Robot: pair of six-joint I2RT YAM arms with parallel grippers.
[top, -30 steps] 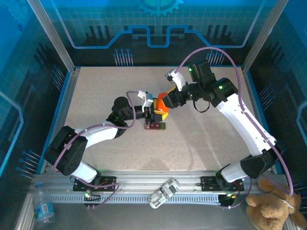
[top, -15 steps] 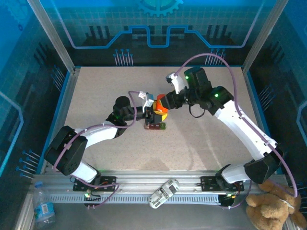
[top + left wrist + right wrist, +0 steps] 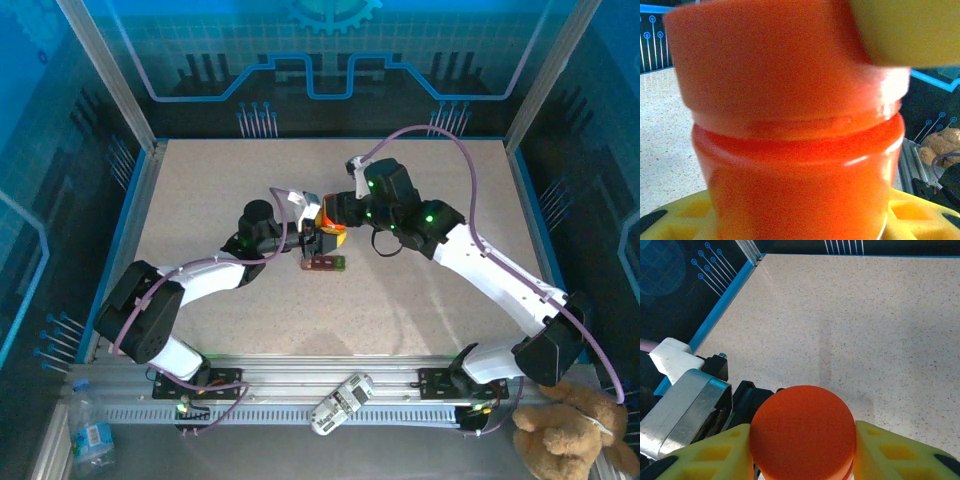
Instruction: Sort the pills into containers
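Note:
An orange bottle [image 3: 328,222] hangs over the middle of the table, held between both arms. My left gripper [image 3: 313,240] is shut on its body [image 3: 800,165], yellow fingers [image 3: 670,225] on either side. My right gripper [image 3: 802,450] is shut on the bottle's round orange cap [image 3: 802,435], with a yellow finger [image 3: 900,452] pressed against each side. In the top view the right gripper [image 3: 334,216] comes in from the right. The containers [image 3: 325,263], a dark red strip with one green end, lie flat on the table just in front of the bottle. The pills are hidden.
Speckled beige tabletop [image 3: 420,290] lies to the right and front, with a blue-edged wall [image 3: 130,200] on the left. On the front rail rests a white device [image 3: 340,402]. A plush bear [image 3: 575,435] and a water bottle [image 3: 90,435] sit outside the table.
The right arm has swung leftward and folded in closer to the bottle, its gripper staying on the cap. The left arm and the containers have hardly moved.

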